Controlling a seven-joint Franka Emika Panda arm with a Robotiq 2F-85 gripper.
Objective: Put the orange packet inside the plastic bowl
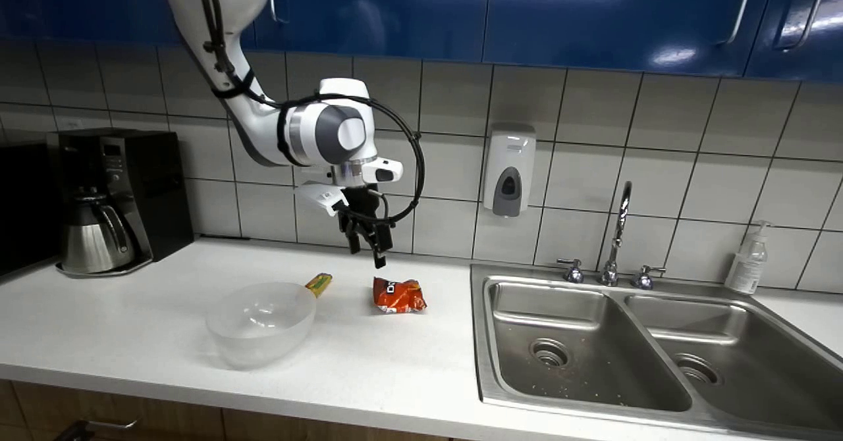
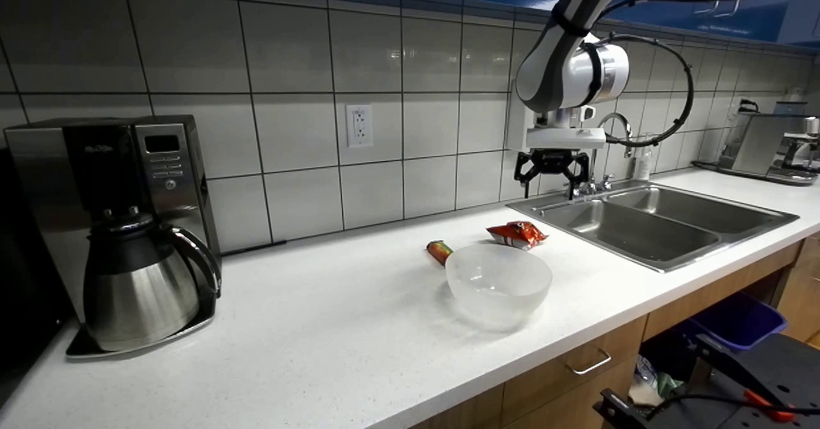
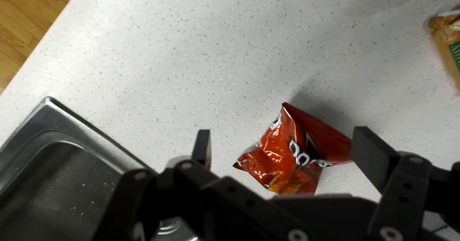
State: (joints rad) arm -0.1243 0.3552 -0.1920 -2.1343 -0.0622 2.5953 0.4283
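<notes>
On the white counter [image 1: 402, 362], free room lay between the plastic bowl [image 1: 260, 345], which stood upright near the front edge, and the rim of the steel sink [image 1: 483, 336]. Inside this sink were a few pale specks [image 3: 83, 184]. The gripper [image 2: 548, 192] hung above the orange packet [image 1: 403, 299], which lay between bowl and sink, and in the wrist view it appeared between the widely parted jaws.
</notes>
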